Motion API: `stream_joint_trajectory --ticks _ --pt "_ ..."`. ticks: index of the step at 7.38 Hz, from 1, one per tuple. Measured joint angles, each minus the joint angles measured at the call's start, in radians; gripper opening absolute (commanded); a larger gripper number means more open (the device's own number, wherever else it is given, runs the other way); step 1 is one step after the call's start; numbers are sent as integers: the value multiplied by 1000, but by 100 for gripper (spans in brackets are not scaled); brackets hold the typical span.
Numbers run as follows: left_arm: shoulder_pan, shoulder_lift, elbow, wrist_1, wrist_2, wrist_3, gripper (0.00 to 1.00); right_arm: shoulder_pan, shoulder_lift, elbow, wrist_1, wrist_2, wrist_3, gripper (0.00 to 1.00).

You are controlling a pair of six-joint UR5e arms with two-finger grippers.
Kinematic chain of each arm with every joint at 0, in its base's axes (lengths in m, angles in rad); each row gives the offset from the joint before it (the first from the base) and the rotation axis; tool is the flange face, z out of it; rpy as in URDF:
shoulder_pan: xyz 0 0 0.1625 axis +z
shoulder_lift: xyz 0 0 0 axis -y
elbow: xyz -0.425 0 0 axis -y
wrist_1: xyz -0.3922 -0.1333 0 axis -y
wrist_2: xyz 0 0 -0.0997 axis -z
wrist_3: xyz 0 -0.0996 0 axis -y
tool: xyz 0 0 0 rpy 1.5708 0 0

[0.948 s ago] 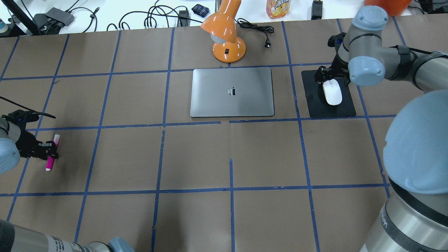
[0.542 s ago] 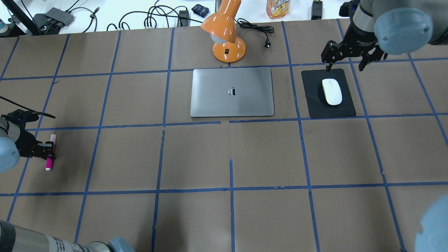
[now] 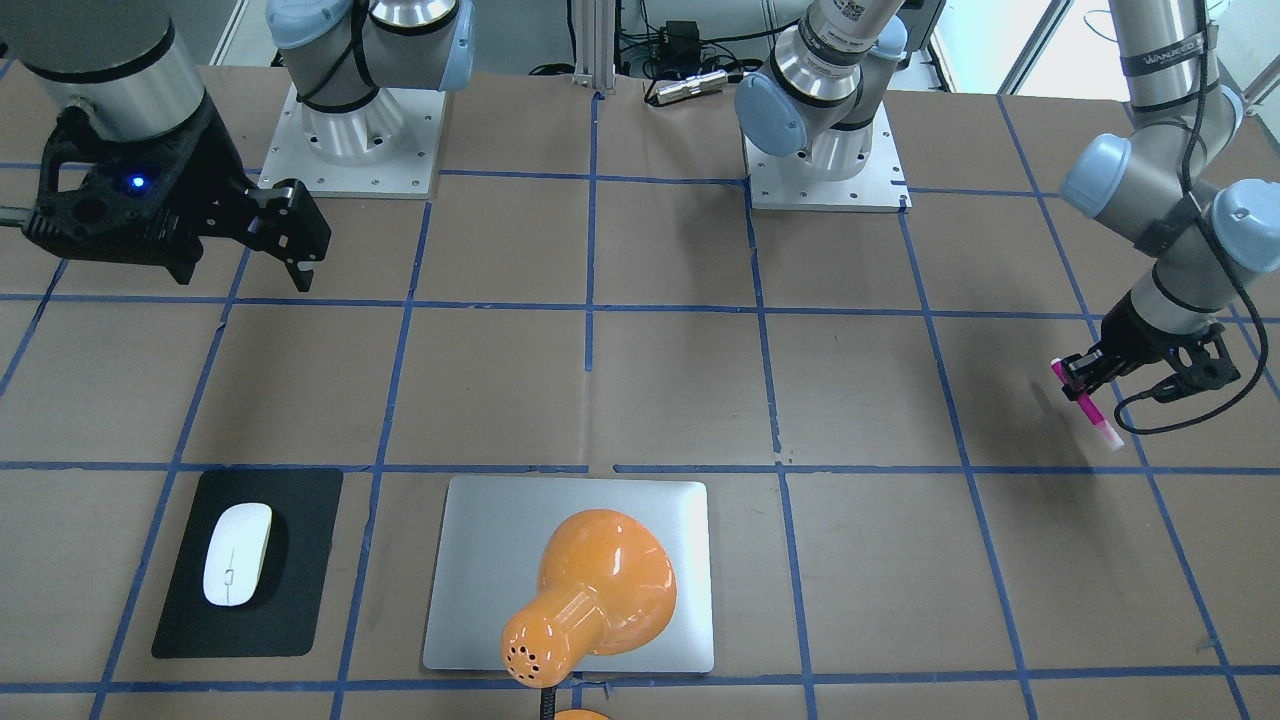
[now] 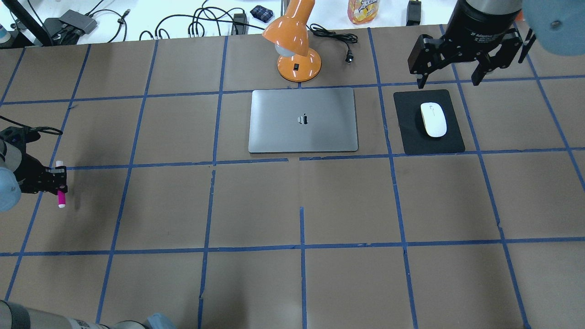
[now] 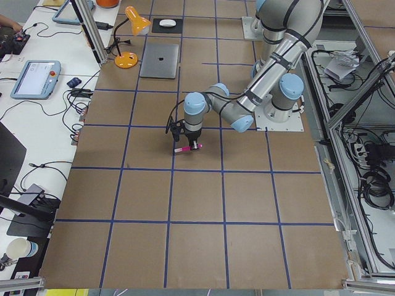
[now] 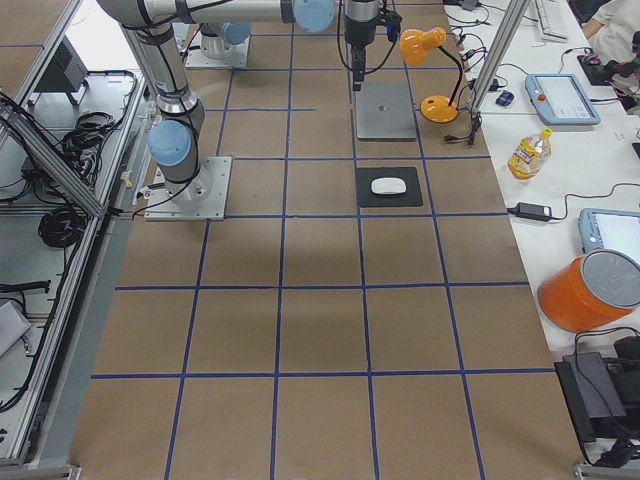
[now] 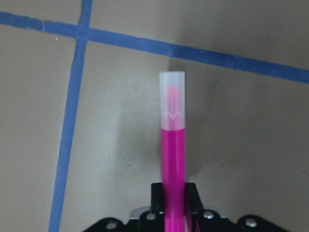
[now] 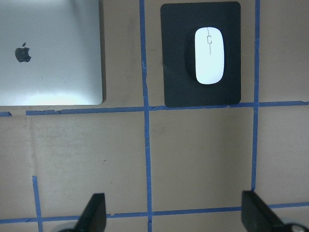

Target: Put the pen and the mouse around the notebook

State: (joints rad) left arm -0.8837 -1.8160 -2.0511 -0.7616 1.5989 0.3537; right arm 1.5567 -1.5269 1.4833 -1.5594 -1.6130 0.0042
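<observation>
We hold the slim magenta-pink pen (image 4: 60, 198) in the clamped jaws of our left gripper (image 4: 57, 181); our right gripper (image 4: 448, 83) hangs wide open.
From the flat silver-grey notebook (image 4: 302, 132), the pen is far out at 8 o'clock; the white oval mouse (image 4: 433, 119) lies on a black mat (image 4: 411, 139) at 3 o'clock.

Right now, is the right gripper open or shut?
Open: the right gripper has its fingers wide apart, nothing between them.
</observation>
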Motion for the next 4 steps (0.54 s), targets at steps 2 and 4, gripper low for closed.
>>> stream_joint_trajectory --ticks 2,4 --pt "-158 26 2 -10 -2 -281 0 10 -13 3 4 27 11 100" --pt "-339 59 -9 -29 -8 -637 0 11 -15 7 -47 38 78 100"
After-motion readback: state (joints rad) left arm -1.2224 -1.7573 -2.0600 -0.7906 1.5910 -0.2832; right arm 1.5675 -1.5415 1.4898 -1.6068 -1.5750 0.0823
